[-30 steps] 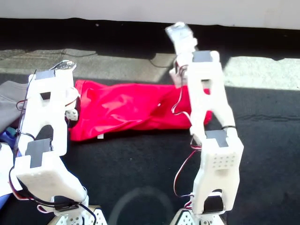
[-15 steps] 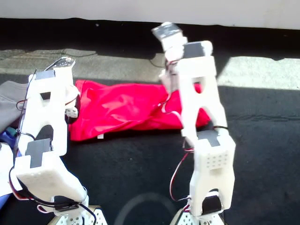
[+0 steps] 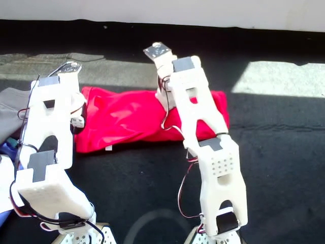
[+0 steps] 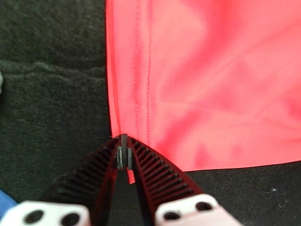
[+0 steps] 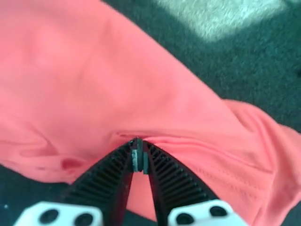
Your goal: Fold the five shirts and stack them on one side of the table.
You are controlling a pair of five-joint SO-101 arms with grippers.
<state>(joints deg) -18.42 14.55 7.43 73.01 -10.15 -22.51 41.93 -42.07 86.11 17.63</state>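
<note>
motion came from the right arm [image 3: 195, 109]: within 1 s it had swung leftward across the red shirt [image 3: 122, 119], its right gripper [image 5: 137, 159] pinched shut on a fabric fold, probably drawing that side inward. left gripper [image 4: 123, 157] gripped the hem at the shirt's left end. bare black table [image 3: 284, 162] lay open rightward; grey clothing [image 3: 9, 109] crowded the left edge.

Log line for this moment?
left gripper: shut on red fabric shirt hem | right gripper: shut on shirt fold | shirt: partly folded, on black table
</note>
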